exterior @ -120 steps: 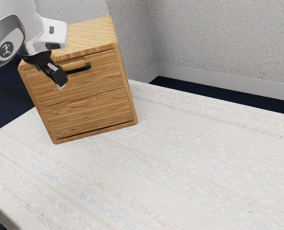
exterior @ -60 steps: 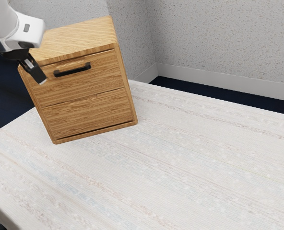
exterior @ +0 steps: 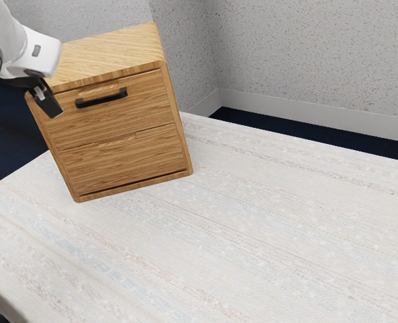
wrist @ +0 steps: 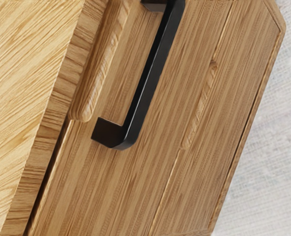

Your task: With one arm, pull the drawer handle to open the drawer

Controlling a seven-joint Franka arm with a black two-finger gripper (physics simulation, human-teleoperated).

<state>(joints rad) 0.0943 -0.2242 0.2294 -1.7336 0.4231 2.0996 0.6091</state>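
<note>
Gripper off the handle, beside the cabinet's left corner.

At the exterior view's far left the gripper [exterior: 46,102] hangs at the upper left corner of the cabinet [exterior: 111,54], clear of the handle [exterior: 101,98] and holding nothing; whether it is spread or pressed together cannot be told. To its right the black handle crosses the top drawer [exterior: 118,120], whose front looks flush with the lower drawer [exterior: 125,161]. From the wrist the handle [wrist: 145,88] shows close up, standing off the wood. The cabinet sits at the far left of the table [exterior: 253,229], whose pale top runs on to the near right.
</note>
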